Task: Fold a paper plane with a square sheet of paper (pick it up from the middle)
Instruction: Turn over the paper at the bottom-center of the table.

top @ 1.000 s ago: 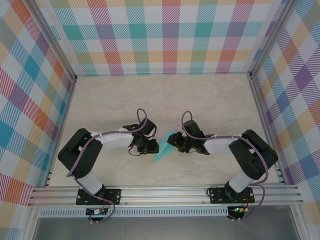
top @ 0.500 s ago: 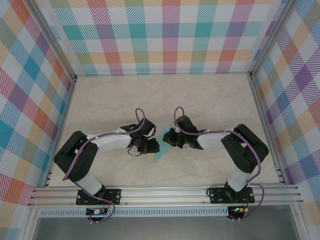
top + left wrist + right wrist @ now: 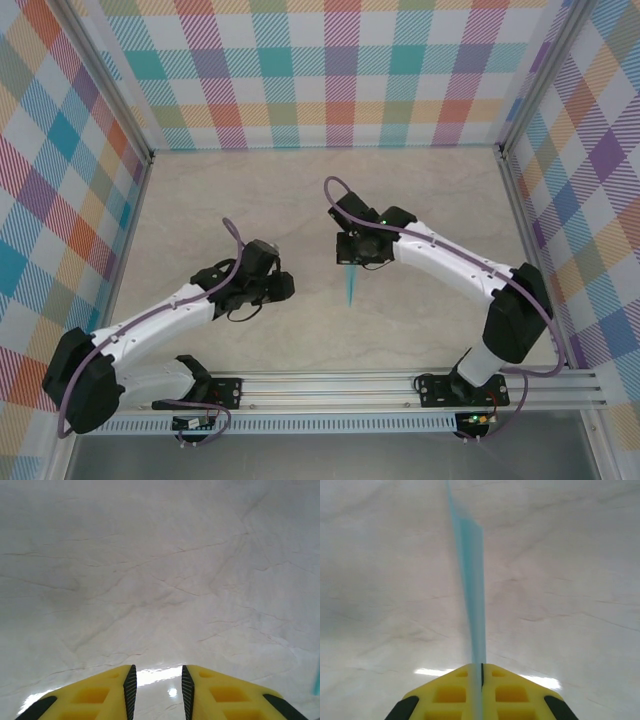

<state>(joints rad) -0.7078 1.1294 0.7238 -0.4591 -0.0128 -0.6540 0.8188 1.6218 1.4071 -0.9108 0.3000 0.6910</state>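
Pale marbled tabletop boxed in by bright checked walls.

The tabletop (image 3: 440,190) is cream with faint grey veining and looks matt from above. In the wrist views it shows a soft sheen, with a white glare patch (image 3: 155,675) near the bottom of the left wrist view and a second patch (image 3: 427,671) in the right wrist view. The back wall (image 3: 330,70), left wall (image 3: 50,200) and right wall (image 3: 600,200) share one plaid of teal, purple, orange, yellow and red-striped squares on white. Silver aluminium posts (image 3: 100,75) rise from the far corners. A slotted aluminium rail (image 3: 330,390) spans the near edge, with a plain grey surface (image 3: 340,455) below it.
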